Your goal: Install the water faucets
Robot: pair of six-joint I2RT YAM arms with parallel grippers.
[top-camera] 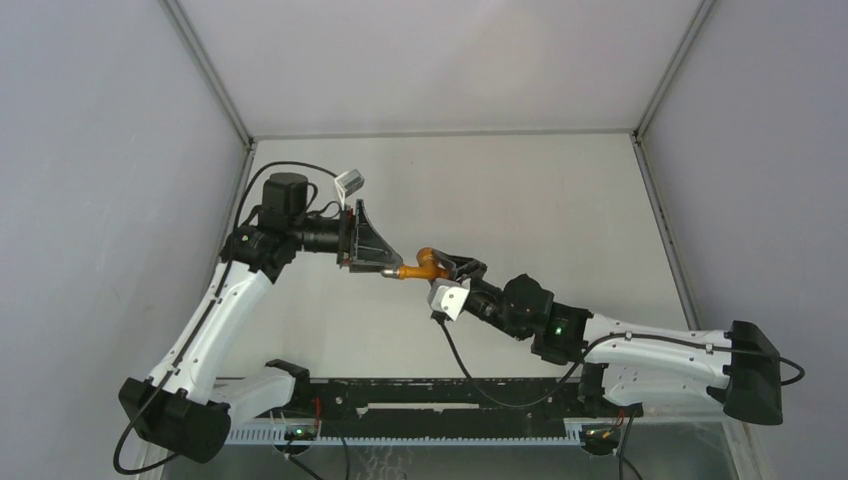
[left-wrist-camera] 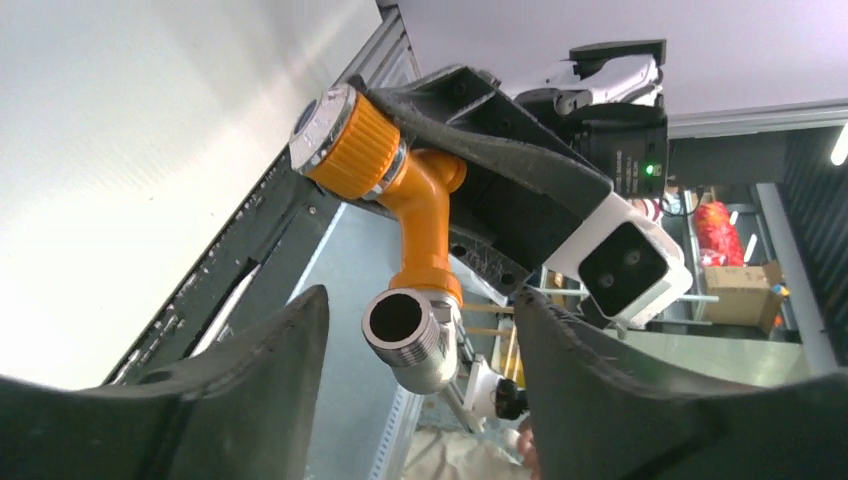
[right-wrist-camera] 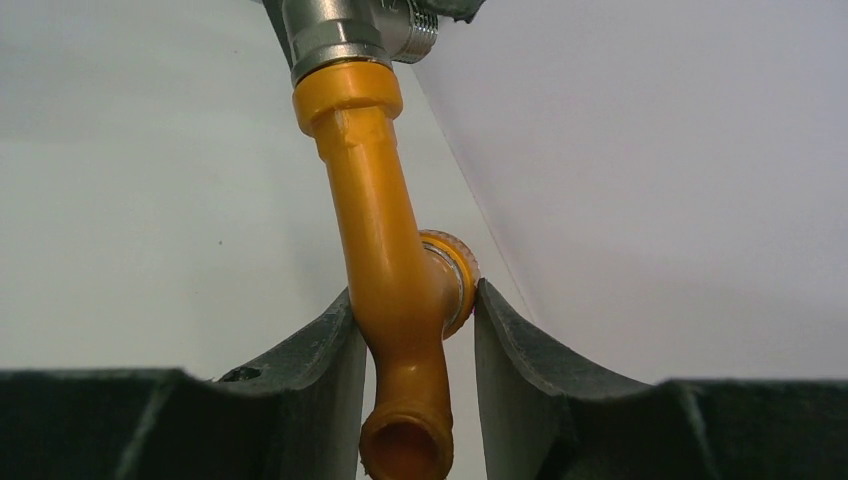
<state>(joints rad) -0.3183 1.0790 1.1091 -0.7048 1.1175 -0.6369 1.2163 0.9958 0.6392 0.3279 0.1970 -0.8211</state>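
My right gripper (right-wrist-camera: 411,300) clamps the orange tap body (right-wrist-camera: 375,220) around its middle, dead centre of the overhead frame. My left gripper (left-wrist-camera: 420,300) stands open, fingers either side of the silvery threaded end (left-wrist-camera: 425,350), not touching.

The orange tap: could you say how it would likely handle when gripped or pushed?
Probably stiff: the tap holds its bent shape while clamped. Its threaded metal end likely makes it end-heavy. Its round barrels might roll.

Faucet (top-camera: 420,267) mid-air over table (top-camera: 540,200) ctr, btwn L gripper (top-camera: 388,262) (left) & R gripper (top-camera: 445,265) (right).
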